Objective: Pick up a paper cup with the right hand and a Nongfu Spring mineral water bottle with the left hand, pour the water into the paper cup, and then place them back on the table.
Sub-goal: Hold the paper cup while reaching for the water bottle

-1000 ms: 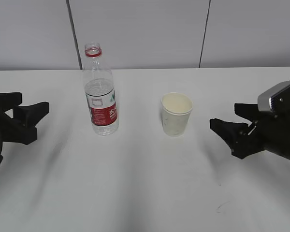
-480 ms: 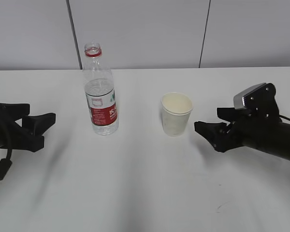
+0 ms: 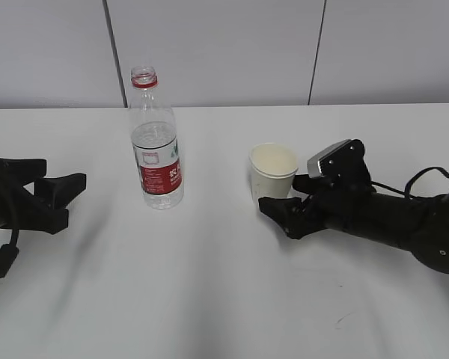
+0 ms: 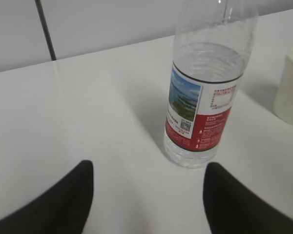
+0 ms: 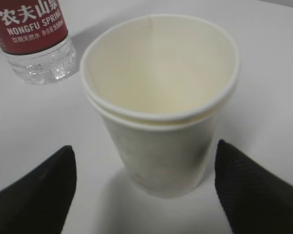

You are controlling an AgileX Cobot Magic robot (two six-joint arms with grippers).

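Right wrist view, paper cup [image 5: 158, 122] upright between open pincer [image 5: 146, 187] fingers, untouched

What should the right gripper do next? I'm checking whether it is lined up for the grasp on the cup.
Probably ease forward a little, then close. The right gripper is open, with the paper cup centred between its fingers, whose tips look only level with the cup's near side and apart from its wall. The cup stands upright on the table, empty, clear of the bottle.

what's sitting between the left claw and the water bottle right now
Nothing: bare table separates the open left claw from the bottle, as the exterior and left wrist views both show.
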